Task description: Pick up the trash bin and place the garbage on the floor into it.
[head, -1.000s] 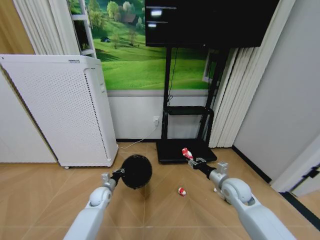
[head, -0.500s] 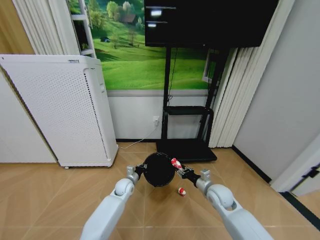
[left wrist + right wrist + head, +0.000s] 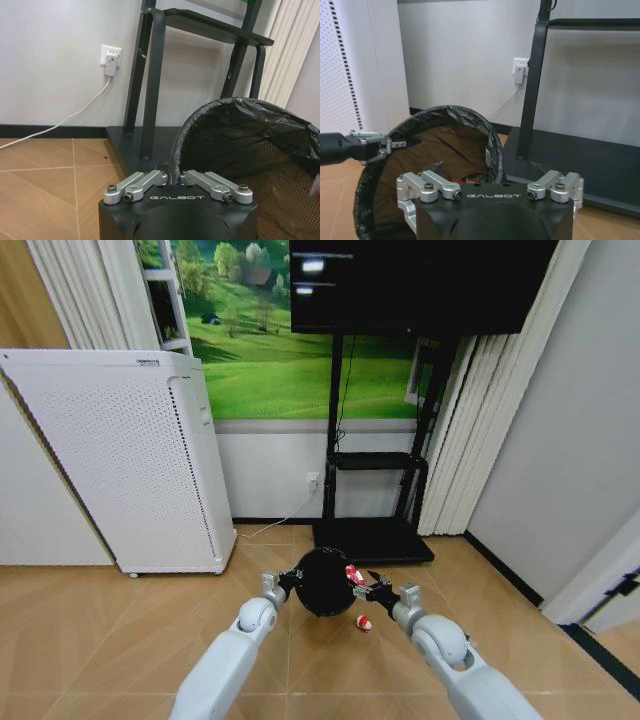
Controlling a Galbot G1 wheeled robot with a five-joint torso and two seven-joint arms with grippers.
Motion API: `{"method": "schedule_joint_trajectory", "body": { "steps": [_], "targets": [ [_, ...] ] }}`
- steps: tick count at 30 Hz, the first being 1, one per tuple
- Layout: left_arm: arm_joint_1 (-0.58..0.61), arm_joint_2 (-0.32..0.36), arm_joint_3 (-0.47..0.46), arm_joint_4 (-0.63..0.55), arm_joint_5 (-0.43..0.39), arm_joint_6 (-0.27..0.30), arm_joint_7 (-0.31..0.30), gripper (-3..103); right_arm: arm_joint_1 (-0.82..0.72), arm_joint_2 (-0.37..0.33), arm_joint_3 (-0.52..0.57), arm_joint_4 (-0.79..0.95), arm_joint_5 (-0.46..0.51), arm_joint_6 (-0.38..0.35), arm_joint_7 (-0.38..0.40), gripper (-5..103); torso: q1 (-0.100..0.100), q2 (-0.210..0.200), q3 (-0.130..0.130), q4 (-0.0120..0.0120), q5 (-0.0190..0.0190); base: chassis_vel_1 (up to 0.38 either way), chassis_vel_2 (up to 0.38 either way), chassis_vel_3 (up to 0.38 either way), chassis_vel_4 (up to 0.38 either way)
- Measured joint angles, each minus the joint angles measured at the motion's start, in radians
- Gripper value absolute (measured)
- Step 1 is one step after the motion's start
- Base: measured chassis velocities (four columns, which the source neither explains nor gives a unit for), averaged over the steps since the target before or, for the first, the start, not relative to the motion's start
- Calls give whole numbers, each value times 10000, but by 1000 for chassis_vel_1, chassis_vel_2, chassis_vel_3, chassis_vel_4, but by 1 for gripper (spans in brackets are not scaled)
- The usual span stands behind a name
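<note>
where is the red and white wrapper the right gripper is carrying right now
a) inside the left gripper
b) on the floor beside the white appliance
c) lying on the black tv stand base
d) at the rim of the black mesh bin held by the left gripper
d: in the head view the red-and-white wrapper sits at the tip of the right gripper, right at the rim of the trash bin, which the left gripper clamps by its edge.
</note>
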Motion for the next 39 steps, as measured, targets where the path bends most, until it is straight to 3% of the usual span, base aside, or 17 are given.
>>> {"method": "schedule_joint_trajectory", "body": {
  "steps": [3, 14, 17, 22, 27, 32, 39],
  "targets": [
    [-33, -27, -5, 47, 12, 16, 4, 4, 0, 47, -70, 57, 69, -39, 1, 100, 1, 0, 0, 1, 0, 0, 0, 0, 0],
    [-35, -48, -311, 19, 88, 10, -30, 4, -19, 101, 277, -270, 255, 205, 195, 100, 0, 0, 0, 0, -1, 0, 0, 0, 0],
    [436, 226, -1092, -294, 675, -136, 99, 4, -153, 393, 668, -81, 626, 457, 796, 100, 1, 0, 0, -1, -4, 0, 0, 0, 0],
    [1105, 718, -2053, -949, 929, -159, 207, 4, -145, 829, 817, -203, 713, 579, 1280, 100, 0, 0, -1, 2, -4, 0, 0, 0, 0],
    [2316, 1452, -3493, -2140, 984, -148, 320, 4, -65, 1854, 872, -918, 372, 1012, 1890, 100, 0, 1, -1, 4, 1, 0, 0, 0, 0],
    [3152, 1772, -4208, -2944, 960, -87, 444, 4, 138, 2279, 919, -1403, 148, 1092, 1921, 100, 0, 0, -1, 5, -3, 0, 0, 0, 0],
    [3685, 1880, -4664, -3427, 969, -71, 508, 4, 249, 2256, 882, -1673, 24, 1088, 1682, 100, 0, 0, -1, 3, -3, 0, 0, 0, 0]
  ]
}}
